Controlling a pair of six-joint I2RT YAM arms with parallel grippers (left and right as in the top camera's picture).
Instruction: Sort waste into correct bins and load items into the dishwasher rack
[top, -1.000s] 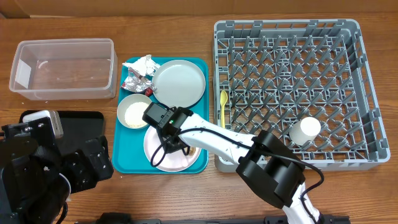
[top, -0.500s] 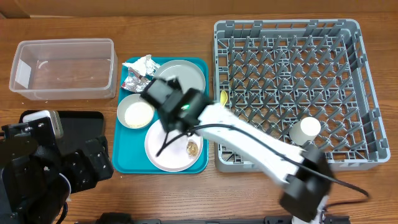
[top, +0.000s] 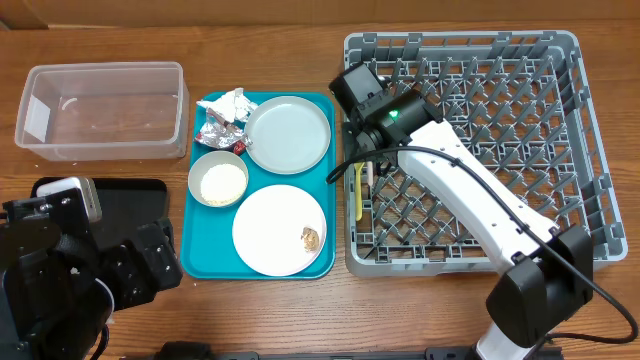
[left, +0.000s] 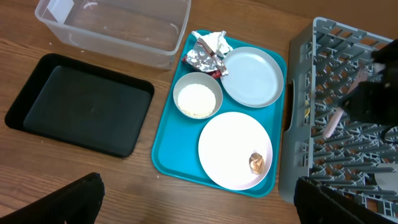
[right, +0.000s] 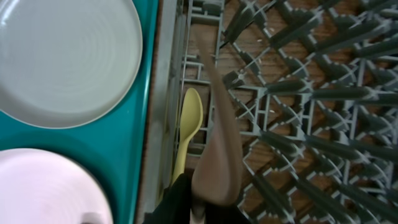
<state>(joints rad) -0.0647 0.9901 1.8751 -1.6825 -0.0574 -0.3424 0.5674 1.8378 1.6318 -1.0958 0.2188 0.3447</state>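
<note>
Two things: right end effector clamps a tan utensil over the dishwasher rack, left end effector sits wide open, front-left tabletop corner.

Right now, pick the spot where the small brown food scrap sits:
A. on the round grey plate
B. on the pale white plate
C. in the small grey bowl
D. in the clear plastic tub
B: the brown food scrap lies near the right edge of the pale white plate, which rests on the teal tray.
</note>
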